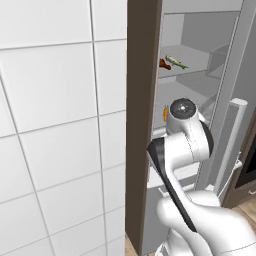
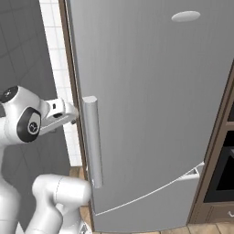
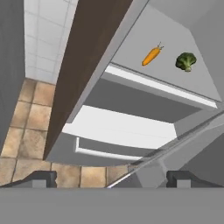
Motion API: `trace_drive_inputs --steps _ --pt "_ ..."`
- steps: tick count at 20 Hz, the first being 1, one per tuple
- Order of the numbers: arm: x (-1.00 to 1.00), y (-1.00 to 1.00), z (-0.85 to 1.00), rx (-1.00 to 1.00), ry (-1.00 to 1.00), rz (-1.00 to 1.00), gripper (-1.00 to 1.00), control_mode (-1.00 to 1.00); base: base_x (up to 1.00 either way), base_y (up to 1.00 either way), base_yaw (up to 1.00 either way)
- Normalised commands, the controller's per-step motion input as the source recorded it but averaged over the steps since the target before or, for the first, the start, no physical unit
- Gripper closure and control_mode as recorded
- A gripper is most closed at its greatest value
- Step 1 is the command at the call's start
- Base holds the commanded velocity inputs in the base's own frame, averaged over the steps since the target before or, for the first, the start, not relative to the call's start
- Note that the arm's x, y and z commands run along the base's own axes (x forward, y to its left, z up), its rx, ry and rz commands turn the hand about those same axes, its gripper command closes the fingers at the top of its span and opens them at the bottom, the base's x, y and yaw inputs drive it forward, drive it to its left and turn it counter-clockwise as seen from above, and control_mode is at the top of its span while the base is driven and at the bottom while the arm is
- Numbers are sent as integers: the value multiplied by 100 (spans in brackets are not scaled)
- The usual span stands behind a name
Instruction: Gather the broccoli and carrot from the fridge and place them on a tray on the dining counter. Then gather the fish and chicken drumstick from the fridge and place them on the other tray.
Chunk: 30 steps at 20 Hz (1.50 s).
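While the fridge door [image 2: 151,105] stands partly ajar, the carrot [image 3: 151,56] and the broccoli [image 3: 186,61] lie on the same grey shelf [image 3: 144,39] inside, near each other but apart, the carrot tilted with its green tip away from the hand camera. In the left base view a sliver of the carrot [image 1: 165,114] shows at the cabinet edge, just beside the arm's round joint. 1 shelf higher in that view lie the fish [image 1: 176,62] and, touching or just beside it, the brown chicken drumstick [image 1: 164,64]. Below the carrot shelf, the hand view shows a white compartment floor [image 3: 122,127]. The gripper [image 3: 113,179] has its 2 dark fingertips wide apart, with nothing between them, well short of the vegetables. A brown side panel [image 1: 141,120] borders the fridge, with white wall tiles [image 1: 55,125] beyond it and tan floor tiles [image 3: 26,131] beneath. The door's upright handle [image 2: 93,141] shows in the right base view.
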Motion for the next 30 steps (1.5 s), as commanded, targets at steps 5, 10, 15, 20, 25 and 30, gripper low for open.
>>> trace_drive_inputs --steps 5,10,15,20,25,30 --pt "38 -40 -14 -5 7 0 -100 -100 0 0 0" --pt "10 -46 -12 -3 11 0 -100 -100 0 0 0" --pt "-29 -65 -6 -1 3 -4 -100 -100 0 0 0" --pt "-26 -64 -2 -2 3 -8 -100 -100 0 0 0" --pt "0 -92 0 0 7 -4 -100 -100 0 0 0" --pt "-2 -100 0 0 9 -4 -100 -100 0 0 0"
